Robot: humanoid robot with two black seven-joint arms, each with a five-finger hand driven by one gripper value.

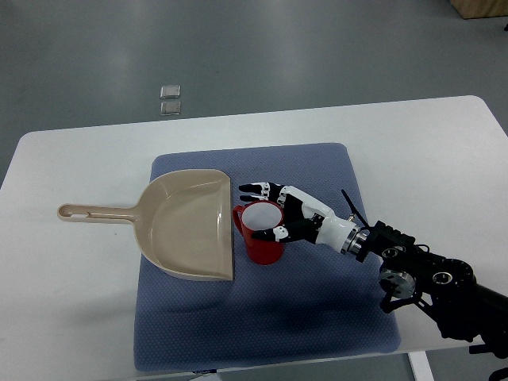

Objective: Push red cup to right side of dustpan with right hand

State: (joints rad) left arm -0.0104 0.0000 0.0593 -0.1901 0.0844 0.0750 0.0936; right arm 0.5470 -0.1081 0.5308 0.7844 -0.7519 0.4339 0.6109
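A red cup (pixel 259 246) with a white inside stands upright on the blue mat (pixel 317 317), right beside the open mouth of a beige dustpan (pixel 186 226). The dustpan's handle points left. My right hand (pixel 274 210) reaches in from the lower right. Its fingers are spread and reach past the cup's far side; the thumb is in front of the cup. It does not grasp the cup. The left arm is out of view.
The blue mat lies on a white table (pixel 63 302). Two small clear squares (pixel 170 99) lie on the floor beyond the table's far edge. The mat to the right of the cup is bare.
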